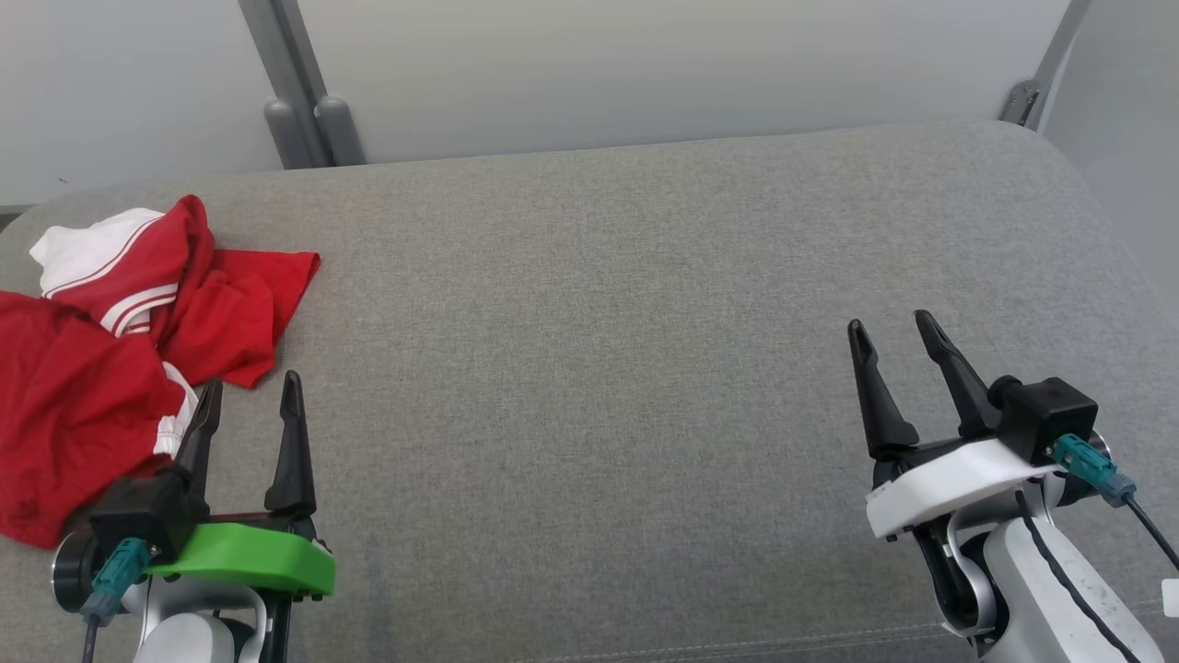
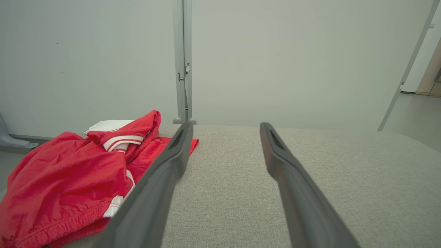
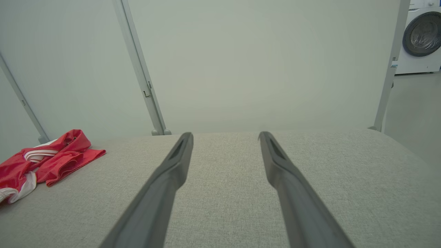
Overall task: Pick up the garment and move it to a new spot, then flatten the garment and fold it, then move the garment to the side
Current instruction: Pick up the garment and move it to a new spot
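Observation:
A crumpled red garment [image 1: 101,368] with white stripes and a white patch lies bunched at the left end of the grey fabric surface [image 1: 599,322]. My left gripper [image 1: 250,398] stands open just right of the garment's near edge, its left finger close beside the cloth, nothing between the fingers. In the left wrist view the garment [image 2: 69,175] fills the lower left, beside my open left gripper [image 2: 225,126]. My right gripper [image 1: 890,330] is open and empty over the bare surface at the right, far from the cloth. The right wrist view shows the garment [image 3: 41,162] far left of the right gripper [image 3: 224,135].
A pale wall with a grey upright post [image 1: 299,101] runs along the back edge of the surface. A slanted metal bar [image 1: 1045,74] stands at the back right. A washing machine [image 3: 422,34] sits beyond the right end.

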Motion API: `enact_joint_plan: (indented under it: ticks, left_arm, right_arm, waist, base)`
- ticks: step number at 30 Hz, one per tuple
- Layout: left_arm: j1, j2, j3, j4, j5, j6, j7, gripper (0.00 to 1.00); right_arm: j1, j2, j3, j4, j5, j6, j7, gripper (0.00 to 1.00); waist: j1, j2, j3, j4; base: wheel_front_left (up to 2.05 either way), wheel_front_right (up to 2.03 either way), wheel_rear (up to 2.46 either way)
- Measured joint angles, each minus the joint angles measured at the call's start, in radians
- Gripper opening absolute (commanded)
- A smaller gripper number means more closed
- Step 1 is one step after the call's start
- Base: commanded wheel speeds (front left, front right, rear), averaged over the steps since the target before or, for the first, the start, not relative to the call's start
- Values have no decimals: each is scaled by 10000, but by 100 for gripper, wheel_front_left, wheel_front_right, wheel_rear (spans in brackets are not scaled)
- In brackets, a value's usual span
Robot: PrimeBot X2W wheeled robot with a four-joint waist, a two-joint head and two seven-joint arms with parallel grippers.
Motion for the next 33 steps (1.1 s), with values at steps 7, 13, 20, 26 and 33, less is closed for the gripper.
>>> enact_joint_plan:
  ticks: [7, 13, 20, 26, 33]
  left_arm:
    - [-52, -71, 27, 56, 2, -59, -2, 100]
    - [-86, -119, 104, 69, 50, -92, -2, 100]
    - [-203, -144, 226, 63, 73, -98, -2, 100]
    - [-275, -173, 349, 46, 73, -104, -2, 100]
    - [-418, -201, 456, 8, 73, -176, -2, 100]
  right_arm:
    - [1, -12, -102, -69, -15, 73, 0, 100]
    - [1, 13, -117, -190, -86, 148, 0, 100]
    - [1, 94, -102, -247, -159, 236, 0, 100]
    - [-56, 100, -88, -301, -311, 311, 0, 100]
    - [-244, 100, -35, -309, -451, 407, 0, 100]
  waist:
    - [0, 0, 16, 292]
    - [0, 0, 43, 634]
    - [0, 0, 151, 1090]
    - [0, 0, 332, 1510]
    - [0, 0, 597, 2047]
  base:
    - [0, 0, 0]
    - [0, 0, 0]
    - [0, 0, 0]
    - [0, 0, 0]
    - [0, 0, 0]
